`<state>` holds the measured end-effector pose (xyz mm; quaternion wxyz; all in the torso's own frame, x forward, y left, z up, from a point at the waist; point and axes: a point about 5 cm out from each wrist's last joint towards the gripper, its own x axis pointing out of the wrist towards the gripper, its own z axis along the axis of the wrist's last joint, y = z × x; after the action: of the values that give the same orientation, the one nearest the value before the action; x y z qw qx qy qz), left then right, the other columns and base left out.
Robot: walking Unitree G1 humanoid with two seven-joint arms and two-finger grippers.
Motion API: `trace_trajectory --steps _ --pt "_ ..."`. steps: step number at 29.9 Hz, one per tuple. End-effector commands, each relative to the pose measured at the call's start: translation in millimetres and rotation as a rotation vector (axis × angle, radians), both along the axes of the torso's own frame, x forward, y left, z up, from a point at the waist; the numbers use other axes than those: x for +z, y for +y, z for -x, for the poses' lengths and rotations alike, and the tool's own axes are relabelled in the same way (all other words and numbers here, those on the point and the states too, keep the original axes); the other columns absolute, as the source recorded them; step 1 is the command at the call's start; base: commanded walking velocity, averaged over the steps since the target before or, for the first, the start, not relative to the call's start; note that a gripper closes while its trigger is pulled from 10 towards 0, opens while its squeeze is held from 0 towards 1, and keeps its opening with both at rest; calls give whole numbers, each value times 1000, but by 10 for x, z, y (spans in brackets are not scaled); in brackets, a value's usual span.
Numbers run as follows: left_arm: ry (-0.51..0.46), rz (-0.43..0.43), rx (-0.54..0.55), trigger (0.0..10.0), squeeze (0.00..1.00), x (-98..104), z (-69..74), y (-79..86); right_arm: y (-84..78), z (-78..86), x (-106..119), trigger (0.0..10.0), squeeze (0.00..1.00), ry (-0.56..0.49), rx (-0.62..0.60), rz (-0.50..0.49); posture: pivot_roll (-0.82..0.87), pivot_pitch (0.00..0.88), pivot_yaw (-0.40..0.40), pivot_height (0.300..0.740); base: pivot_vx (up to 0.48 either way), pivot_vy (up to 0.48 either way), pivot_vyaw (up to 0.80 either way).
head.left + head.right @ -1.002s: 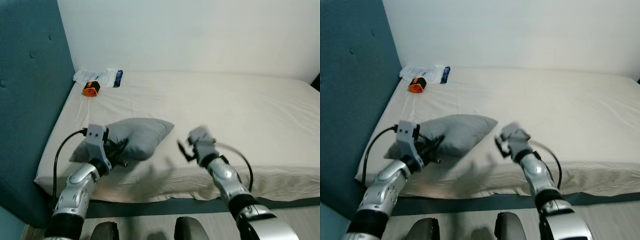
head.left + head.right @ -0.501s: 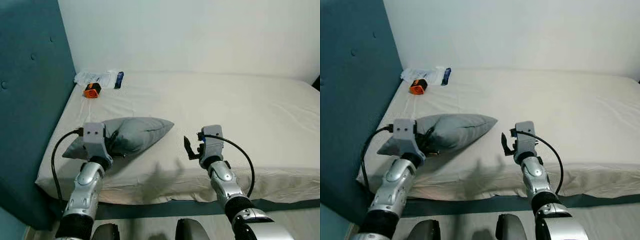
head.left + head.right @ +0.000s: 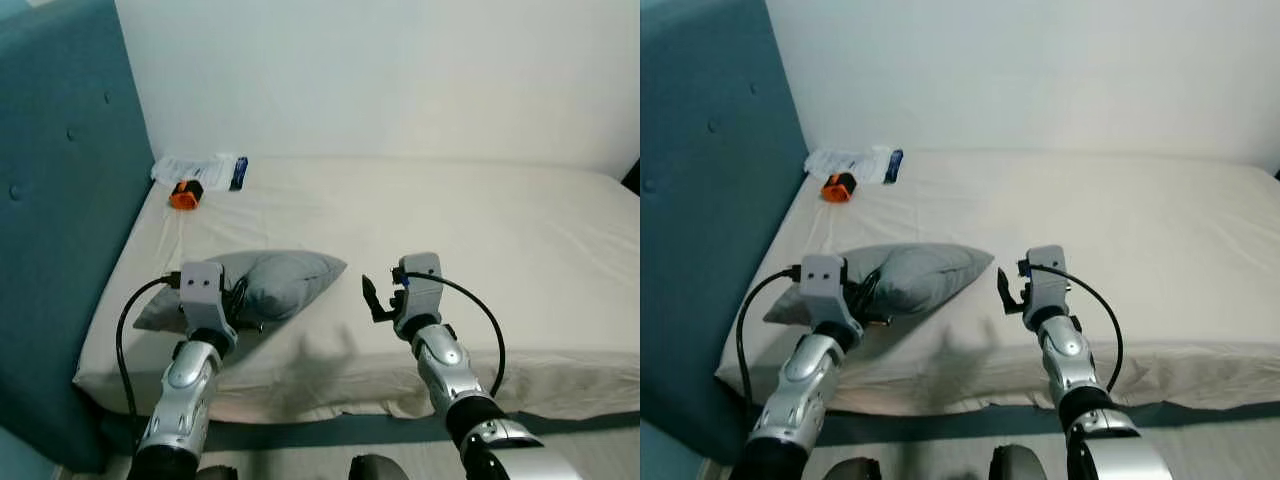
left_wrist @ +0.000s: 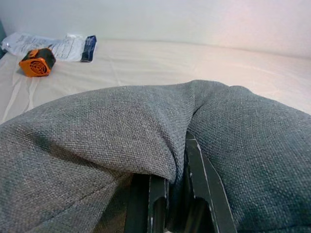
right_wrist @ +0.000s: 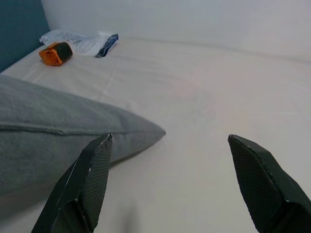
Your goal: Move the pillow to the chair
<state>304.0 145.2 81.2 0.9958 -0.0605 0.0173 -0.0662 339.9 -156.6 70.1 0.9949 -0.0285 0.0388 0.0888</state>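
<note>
Grey pillow (image 3: 275, 283) in left pincer (image 4: 177, 194)

Bare bed (image 3: 480, 230) beyond pillow (image 3: 285, 280)

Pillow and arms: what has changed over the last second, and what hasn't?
The right gripper is still moving, fingers open, beside the pillow's pointed corner without touching it. The left gripper stays shut on the pillow fabric; the pillow has settled a little flatter but is still held above the bed. The camera shifted slightly. The orange gadget and the packet by the headboard have not moved.
</note>
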Motion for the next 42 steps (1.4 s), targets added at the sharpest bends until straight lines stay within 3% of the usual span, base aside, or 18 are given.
trace_trajectory --steps 1,11,15,21,31,42 --pt "-67 -5 16 10000 0 102 -26 9 0 -5 4 10000 0 7 2 -14 30 0 -112 709 0 0 0" --pt "-78 -17 38 10000 0 97 -25 77 20 10 -14 10000 0 13 31 -5 29 0 -110 709 0 0 0" --pt "-81 -4 32 10000 0 96 -21 69 13 6 16 10000 0 -2 49 -50 29 0 -113 719 0 0 0" --pt "-88 -4 30 10000 0 105 -25 54 16 2 38 10000 0 -16 67 -44 28 0 -117 740 0 0 0" --pt "-109 8 39 10000 0 132 -43 60 29 0 54 10000 0 -31 69 -49 27 0 -120 740 0 0 0" --pt "-45 -23 48 10000 0 28 -48 71 4 19 -39 10000 0 36 43 -32 28 0 -121 740 0 0 0"
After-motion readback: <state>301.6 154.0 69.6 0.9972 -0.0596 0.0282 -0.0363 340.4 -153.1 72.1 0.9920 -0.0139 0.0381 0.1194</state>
